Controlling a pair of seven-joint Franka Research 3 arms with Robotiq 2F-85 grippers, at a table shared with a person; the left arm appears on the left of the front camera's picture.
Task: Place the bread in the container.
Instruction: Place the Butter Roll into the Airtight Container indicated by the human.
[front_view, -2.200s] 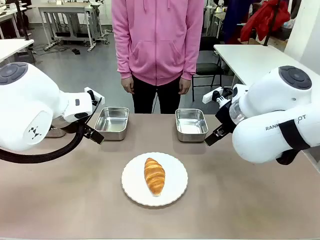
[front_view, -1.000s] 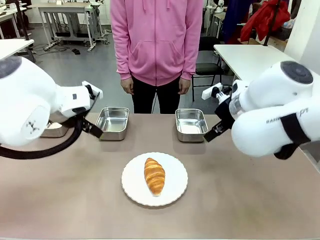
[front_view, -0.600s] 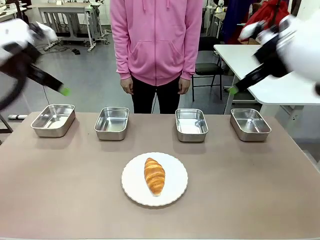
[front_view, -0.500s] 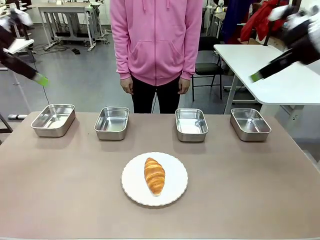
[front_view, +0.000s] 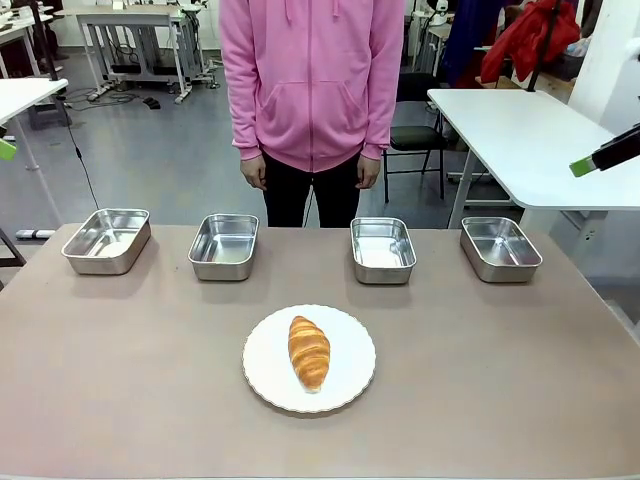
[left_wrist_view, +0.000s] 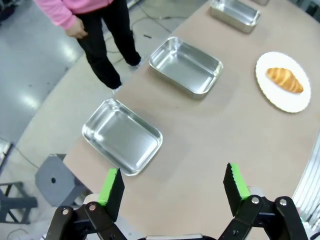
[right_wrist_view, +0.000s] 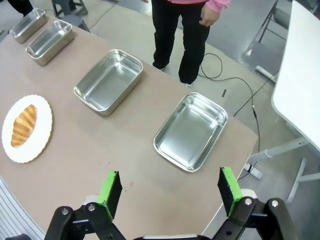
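Note:
The bread, a golden-brown croissant (front_view: 309, 352), lies on a round white plate (front_view: 345, 385) at the near middle of the table. Four look-alike steel pans stand in a row behind it: far left (front_view: 107, 240), inner left (front_view: 225, 245), inner right (front_view: 383, 249), far right (front_view: 501, 248). My left gripper (left_wrist_view: 173, 183) hangs open high over the table's left end, to the left of the far-left pan (left_wrist_view: 122, 136). My right gripper (right_wrist_view: 169, 189) is open too, high up to the right of the far-right pan (right_wrist_view: 191, 131). The croissant (left_wrist_view: 284, 80) (right_wrist_view: 24, 125) lies far from both.
A person in a pink hoodie (front_view: 312, 80) stands at the far edge, hands hanging at their sides. One green-tipped finger (front_view: 600, 158) of my right gripper pokes in at the right edge. A white table (front_view: 520, 130) stands behind on the right.
Both arms have lifted and swung outward from over the table to the picture's edges, uncovering the two outer pans. The croissant, plate and pans have not moved.

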